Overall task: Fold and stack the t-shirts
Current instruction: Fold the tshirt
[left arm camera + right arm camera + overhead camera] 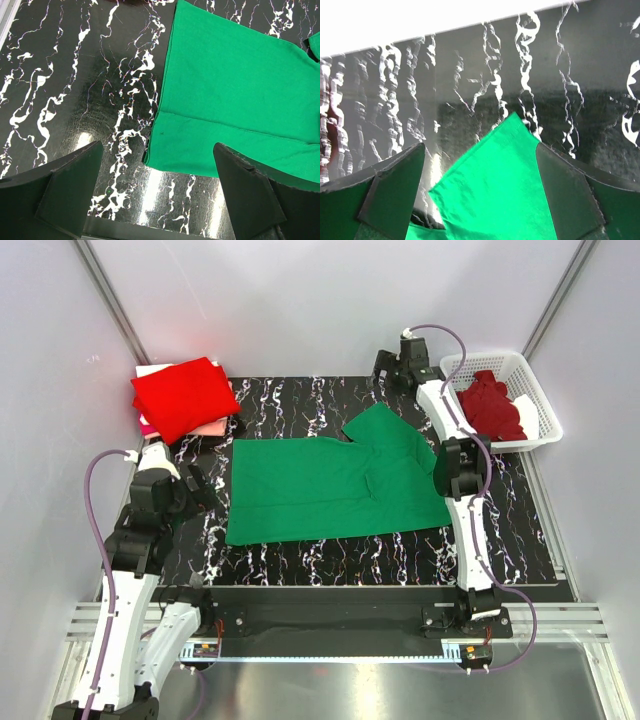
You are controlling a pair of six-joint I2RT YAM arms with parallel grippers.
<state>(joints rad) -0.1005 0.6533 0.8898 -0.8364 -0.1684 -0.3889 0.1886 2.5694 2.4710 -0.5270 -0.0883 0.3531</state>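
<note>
An emerald green t-shirt [330,485] lies spread flat on the black marbled mat [300,565], with one sleeve angled toward the back. My left gripper [203,487] is open and empty, just off the shirt's left edge. The left wrist view shows its near corner [235,85] between my open left gripper [160,200]. My right gripper [386,378] is open and empty above the back sleeve. That sleeve [500,185] lies below the fingers of my right gripper [480,200]. A folded bright red t-shirt [183,395] tops a stack at the back left. A dark maroon t-shirt [490,408] lies crumpled in the basket.
A white plastic lattice basket [545,412] stands at the back right, on the mat's corner. Pink cloth [205,428] and white cloth [150,370] show under the red shirt. White walls enclose the back and both sides. A metal rail runs along the near edge.
</note>
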